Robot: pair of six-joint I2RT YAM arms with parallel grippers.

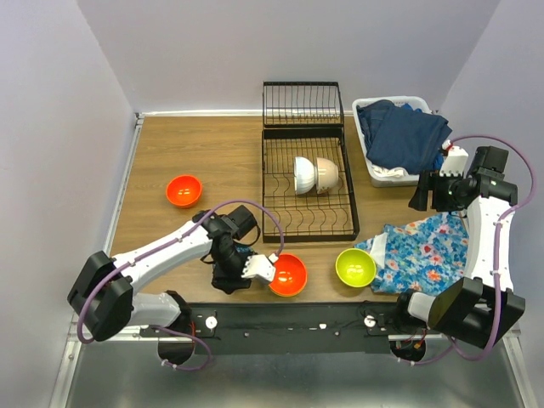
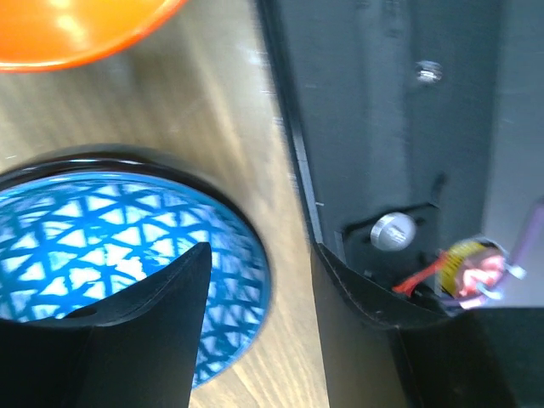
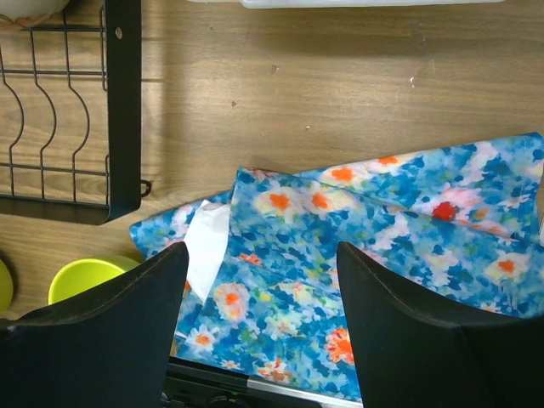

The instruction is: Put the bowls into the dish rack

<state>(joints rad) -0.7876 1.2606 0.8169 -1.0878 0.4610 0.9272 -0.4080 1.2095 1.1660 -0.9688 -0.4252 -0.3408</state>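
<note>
The black wire dish rack (image 1: 274,183) stands mid-table with a white bowl (image 1: 304,174) and a cream bowl (image 1: 328,173) on edge in it. One orange bowl (image 1: 184,190) sits at the left, another (image 1: 289,274) near the front, and a lime green bowl (image 1: 355,267) to its right. A blue patterned bowl (image 2: 102,246) lies under my left gripper (image 2: 259,251), which is open. One finger is over the bowl's inside, the other outside the rim with bare wood between. In the top view that gripper (image 1: 255,269) hides the bowl. My right gripper (image 3: 263,255) hangs open and empty above a floral cloth (image 3: 365,221).
The floral cloth (image 1: 421,251) lies at the front right beside the lime bowl (image 3: 81,276). A white tub (image 1: 374,174) of dark blue clothes stands at the back right. The black base rail (image 2: 382,127) runs close beside my left gripper. The rack's corner (image 3: 123,110) shows in the right wrist view.
</note>
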